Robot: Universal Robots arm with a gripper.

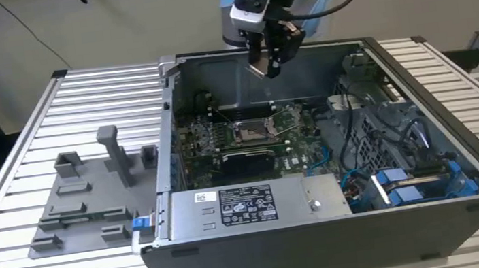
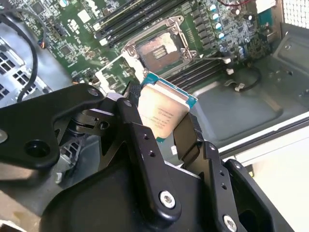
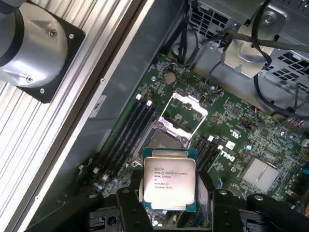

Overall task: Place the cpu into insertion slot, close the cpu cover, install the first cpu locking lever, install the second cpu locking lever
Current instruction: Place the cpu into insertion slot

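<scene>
**A:** What is the claw point(image 1: 270, 68) carrying?

**B:** It is gripping the cpu point(image 3: 169, 180) by two opposite edges, with the metal top facing the first wrist camera. It is hanging high over the open computer case point(image 1: 344, 237), with the insertion slot point(image 1: 250, 130) well below at about six o'clock in the exterior view.

**A:** What is worrying you?

**B:** The chip is hanging edge-down and tilted while the slot is lying flat. I judge that if it is going down crooked or off-centre, a corner could be landing on the slot's contacts or rim. The grip is only on thin edges, so it could also be slipping.

**A:** Is anything standing in the way?

**B:** The cpu cover point(image 1: 289, 117) is standing open at roughly two o'clock of the slot, and a finger could be catching on it. Cables point(image 1: 350, 141) are looping at four o'clock, and a black block point(image 1: 248, 166) is sitting just beside the slot at six.

**A:** And outside the case?

**B:** A grey fixture point(image 1: 73, 195) is resting on the slatted counter point(image 1: 27, 119) at nine o'clock, well apart.
</scene>
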